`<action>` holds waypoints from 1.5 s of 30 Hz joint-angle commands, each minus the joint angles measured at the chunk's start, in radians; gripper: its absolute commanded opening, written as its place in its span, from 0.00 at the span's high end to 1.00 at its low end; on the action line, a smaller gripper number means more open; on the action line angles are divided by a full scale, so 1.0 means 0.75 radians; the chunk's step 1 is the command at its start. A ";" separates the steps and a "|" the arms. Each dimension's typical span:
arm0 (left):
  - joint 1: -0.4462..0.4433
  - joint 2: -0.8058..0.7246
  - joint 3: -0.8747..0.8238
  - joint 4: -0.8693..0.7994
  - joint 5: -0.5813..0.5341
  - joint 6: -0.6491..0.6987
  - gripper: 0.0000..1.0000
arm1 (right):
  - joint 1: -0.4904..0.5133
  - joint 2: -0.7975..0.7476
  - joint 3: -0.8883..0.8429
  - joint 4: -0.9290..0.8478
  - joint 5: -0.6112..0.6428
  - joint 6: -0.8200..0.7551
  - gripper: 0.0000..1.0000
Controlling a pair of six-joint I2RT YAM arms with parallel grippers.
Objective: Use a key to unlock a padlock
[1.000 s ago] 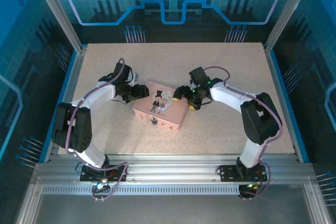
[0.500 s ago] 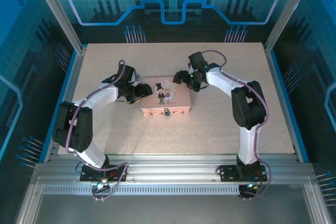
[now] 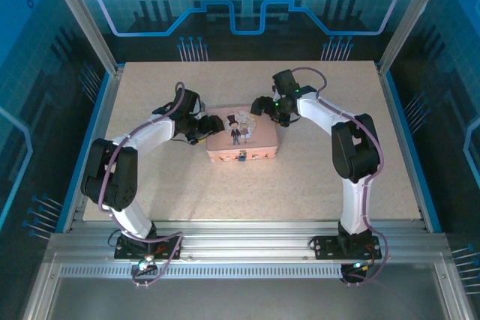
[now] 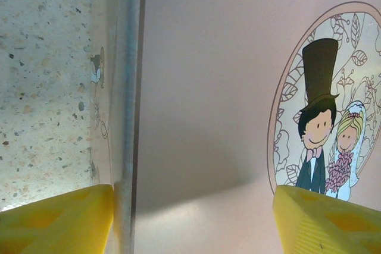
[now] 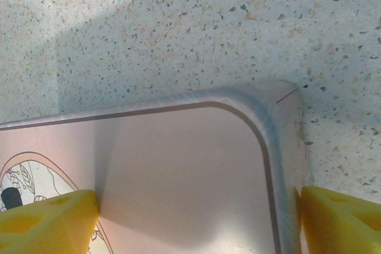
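A pink box [image 3: 241,137] with a cartoon couple on its lid lies mid-table, squared to the table's front edge. A tiny padlock [image 3: 241,157] hangs at the middle of its front wall. The key is out of view. My left gripper [image 3: 216,124] is open at the box's left end. In the left wrist view it [image 4: 190,233] straddles the lid's left edge [image 4: 128,87], one yellow finger [image 4: 56,218] outside the box and the other [image 4: 327,221] over the lid. My right gripper [image 3: 260,107] is open over the box's far right corner [image 5: 280,96], with that corner between its fingers [image 5: 342,221].
The speckled tabletop [image 3: 315,177] has free room all round the box. Blue rails and aluminium posts [image 3: 405,133] border the table on the sides, and a glass wall stands behind it.
The box has turned from a tilted lie to square with the table edge and shifted back and right. Both grippers moved with it and opened slightly wider.
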 commanded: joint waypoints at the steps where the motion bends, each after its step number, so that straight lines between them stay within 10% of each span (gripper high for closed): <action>1: -0.065 0.022 0.046 0.081 0.119 0.002 0.26 | 0.033 -0.051 -0.001 -0.028 -0.151 0.015 0.11; 14: -0.049 -0.088 -0.010 0.015 -0.014 0.027 0.01 | -0.026 -0.158 -0.059 -0.081 -0.057 -0.043 0.05; 27: -0.010 -0.317 -0.168 0.012 -0.035 -0.036 0.01 | -0.143 -0.216 0.003 -0.231 0.151 -0.185 0.14; 34: -0.092 -0.486 -0.295 0.077 0.059 -0.085 0.13 | -0.192 -0.035 0.168 -0.315 0.209 -0.228 0.38; 45: -0.275 -0.720 -0.488 0.073 -0.056 -0.178 0.18 | -0.214 0.324 0.567 -0.510 0.237 -0.270 0.47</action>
